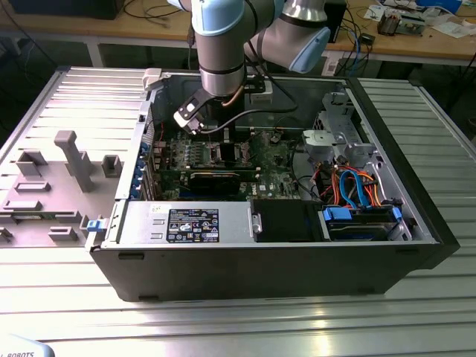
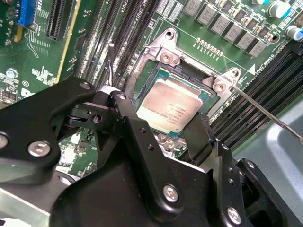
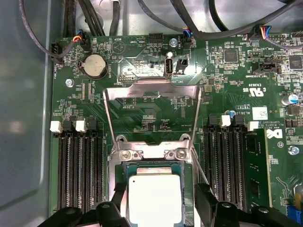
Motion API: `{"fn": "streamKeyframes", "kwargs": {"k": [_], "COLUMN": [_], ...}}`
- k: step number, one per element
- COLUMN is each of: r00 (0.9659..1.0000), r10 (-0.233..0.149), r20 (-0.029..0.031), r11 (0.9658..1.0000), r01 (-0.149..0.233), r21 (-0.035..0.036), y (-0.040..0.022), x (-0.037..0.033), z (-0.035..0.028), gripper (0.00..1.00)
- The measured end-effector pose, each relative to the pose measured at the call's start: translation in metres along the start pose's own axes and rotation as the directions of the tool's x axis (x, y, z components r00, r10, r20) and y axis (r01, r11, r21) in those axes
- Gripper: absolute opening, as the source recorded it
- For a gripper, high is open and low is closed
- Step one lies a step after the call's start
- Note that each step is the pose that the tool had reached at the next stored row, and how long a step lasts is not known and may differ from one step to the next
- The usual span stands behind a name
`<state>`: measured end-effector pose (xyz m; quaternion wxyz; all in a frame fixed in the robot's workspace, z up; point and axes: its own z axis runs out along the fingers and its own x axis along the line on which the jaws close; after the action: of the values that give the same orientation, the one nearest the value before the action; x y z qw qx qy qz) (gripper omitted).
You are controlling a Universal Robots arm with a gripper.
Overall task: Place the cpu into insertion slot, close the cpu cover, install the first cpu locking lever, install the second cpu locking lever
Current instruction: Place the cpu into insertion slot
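The gripper (image 3: 161, 188) hangs low over the board (image 3: 227, 94), open, one finger (image 3: 204, 198) on each side of the cpu (image 3: 155, 201). In the first wrist view a narrow gap shows between each finger and the chip's edge, so it seems to have hold of nothing. The cpu lies flat in the slot (image 3: 156, 166), silvery top up and square to the rim.

Past the chip the cover (image 3: 151, 90) stands swung open on its hinge, its window showing bare board behind. A thin wire lever (image 2: 251, 100) slants away from one corner of the socket. Memory slots (image 3: 80, 170) flank the socket on both sides. In the exterior view the arm (image 1: 219, 44) reaches down into the open case (image 1: 260, 260), which sits on the ribbed tabletop (image 1: 223, 320).

The cpu looks light, stiff and smooth. It is probably delicate underneath and best gripped only by two opposite edges. The cover is thin sheet metal, light and a little springy. It would best be taken at its free edge, far from the hinge. The lever likely flexes and would slip off a smooth finger.
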<state>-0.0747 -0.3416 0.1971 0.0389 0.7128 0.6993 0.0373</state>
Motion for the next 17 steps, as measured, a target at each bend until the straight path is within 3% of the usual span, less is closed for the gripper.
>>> {"fn": "streamKeyframes", "kwargs": {"k": [2, 3, 6, 11, 17], "r00": [1.0000, 1.0000, 0.9999, 0.9998, 0.9998], "r10": [0.000, 0.001, 0.003, 0.003, 0.003], "r20": [0.0001, -0.0026, -0.0171, -0.0181, -0.0180], "r11": [1.0000, 1.0000, 1.0000, 1.0000, 1.0000], "r01": [0.000, -0.001, -0.003, -0.003, -0.003], "r21": [0.0000, 0.0001, 0.0004, 0.0002, 0.0026], "y": [0.0000, -0.0001, -0.0001, 0.0000, 0.0008], "x": [0.0000, 0.0002, 0.0003, 0.0004, 0.0003], "z": [0.0000, 0.0000, 0.0003, 0.0002, -0.0080], "gripper": [0.68, 0.68, 0.68, 0.68, 0.68]}}
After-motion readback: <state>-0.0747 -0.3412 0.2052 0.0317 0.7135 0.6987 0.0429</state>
